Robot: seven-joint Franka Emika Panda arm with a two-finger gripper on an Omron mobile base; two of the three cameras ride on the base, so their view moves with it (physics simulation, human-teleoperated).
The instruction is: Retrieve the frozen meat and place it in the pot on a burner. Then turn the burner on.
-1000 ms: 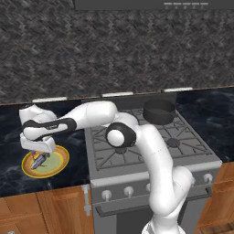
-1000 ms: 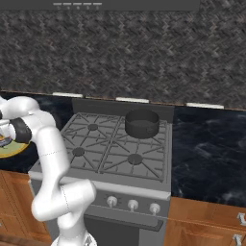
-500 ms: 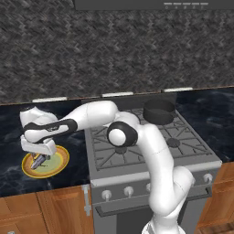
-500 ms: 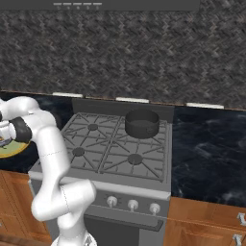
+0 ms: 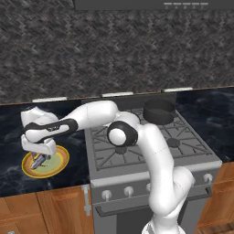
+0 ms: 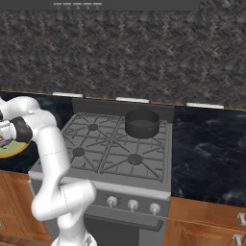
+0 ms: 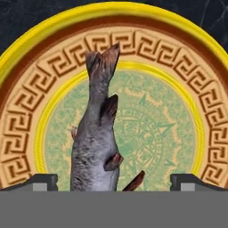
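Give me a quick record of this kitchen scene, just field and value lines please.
gripper: open, low over the plate, fingertips either side of the fish
frozen meat: grey fish lying on the plate, not gripped
plate: yellow-rimmed, on the dark counter left of the stove
pot: dark, on the back right burner
stove: four burners

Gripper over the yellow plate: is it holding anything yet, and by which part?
Nothing is held. The gripper is open, its jaws standing apart on either side of the frozen meat, which lies on the plate.
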